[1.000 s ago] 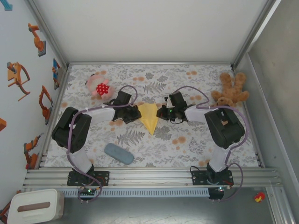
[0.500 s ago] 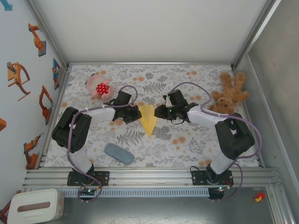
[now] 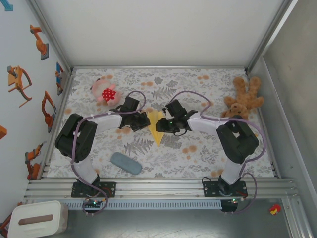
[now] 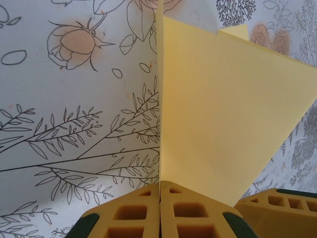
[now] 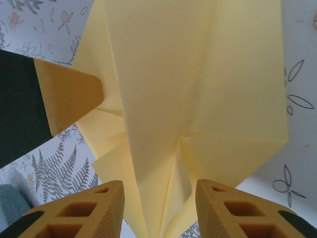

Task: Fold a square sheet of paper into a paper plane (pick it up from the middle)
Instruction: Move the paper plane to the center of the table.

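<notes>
The table (image 3: 198, 158) has a busy floral-print cover. The yellow paper plane (image 3: 157, 133) is around the middle. There's a brown teddy bear (image 3: 243, 96) far right, a pink plush toy (image 3: 104, 90) far left, and a grey-blue pad (image 3: 126, 163) near left.

**Floral worktop in a pale, walled bay**

A worktop (image 3: 198, 153) covered in leaf-and-flower print sits between a plain white back wall (image 3: 158, 29), a left wall (image 3: 15, 44) dotted with orange stickers (image 3: 19, 82), and a grey right panel (image 3: 297, 89). Aluminium rails (image 3: 158, 186) edge its near side.
</notes>
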{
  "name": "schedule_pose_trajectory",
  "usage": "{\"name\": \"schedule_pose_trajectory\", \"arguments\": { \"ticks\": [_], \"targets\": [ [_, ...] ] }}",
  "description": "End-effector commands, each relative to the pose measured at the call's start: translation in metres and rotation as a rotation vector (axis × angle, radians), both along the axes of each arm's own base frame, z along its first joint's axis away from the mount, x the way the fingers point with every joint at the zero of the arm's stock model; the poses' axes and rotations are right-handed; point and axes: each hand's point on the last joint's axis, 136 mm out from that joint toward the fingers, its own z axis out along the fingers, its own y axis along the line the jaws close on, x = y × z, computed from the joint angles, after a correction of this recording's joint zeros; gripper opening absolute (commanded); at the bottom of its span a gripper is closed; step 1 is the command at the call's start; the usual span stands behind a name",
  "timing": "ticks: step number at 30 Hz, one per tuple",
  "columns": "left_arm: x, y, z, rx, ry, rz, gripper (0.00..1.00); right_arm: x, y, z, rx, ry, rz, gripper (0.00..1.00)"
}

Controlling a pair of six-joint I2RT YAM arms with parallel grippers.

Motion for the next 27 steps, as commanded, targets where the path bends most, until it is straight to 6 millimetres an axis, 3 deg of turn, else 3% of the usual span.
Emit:
{"name": "schedule_pose_trajectory", "arguments": {
  "ticks": [1,11,27],
  "targets": [
    [0.003,-0.002,0.007,-0.025,-0.007,0.0,0.06,-0.001,0.011,0.002,0.005,0.006,0.024,0.42],
    [0.003,-0.005,0.008,-0.032,-0.005,-0.005,0.06,-0.007,0.022,-0.005,-0.033,0.021,0.072,0.46],
    [0.002,-0.005,0.008,-0.035,-0.002,-0.009,0.06,-0.007,0.024,-0.015,-0.075,0.034,0.093,0.47]
  ]
}}
